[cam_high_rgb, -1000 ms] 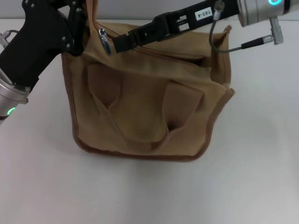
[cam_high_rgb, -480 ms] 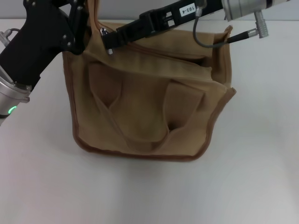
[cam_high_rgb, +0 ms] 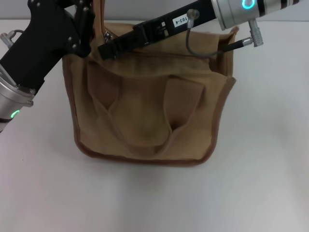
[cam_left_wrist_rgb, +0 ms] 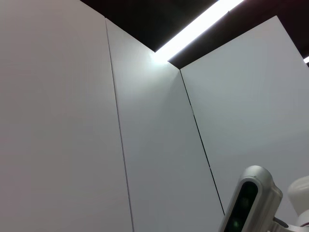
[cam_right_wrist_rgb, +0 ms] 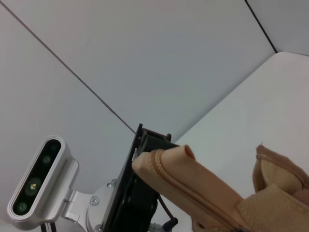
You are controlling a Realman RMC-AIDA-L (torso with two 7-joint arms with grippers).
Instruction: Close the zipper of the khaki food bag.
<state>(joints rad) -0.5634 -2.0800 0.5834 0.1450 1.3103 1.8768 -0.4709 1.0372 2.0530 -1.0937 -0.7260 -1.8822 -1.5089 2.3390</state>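
The khaki food bag stands mid-table in the head view, its one flat handle hanging down the near face. My left gripper is at the bag's top left corner, shut on the fabric at the end of the zipper. The right wrist view shows that zip end running into the black left gripper. My right gripper reaches across the bag's top from the right, its tip at the silver slider. The pull tab is hidden behind it.
White table lies all around the bag. A grey cable loops from my right wrist over the bag's top right corner. The left wrist view shows white wall panels, a ceiling light and one of the robot's cameras.
My right gripper has moved left along the bag's top to the slider, and now covers the dangling pull tab. The bag's top right corner has shifted slightly. The left gripper has held still.
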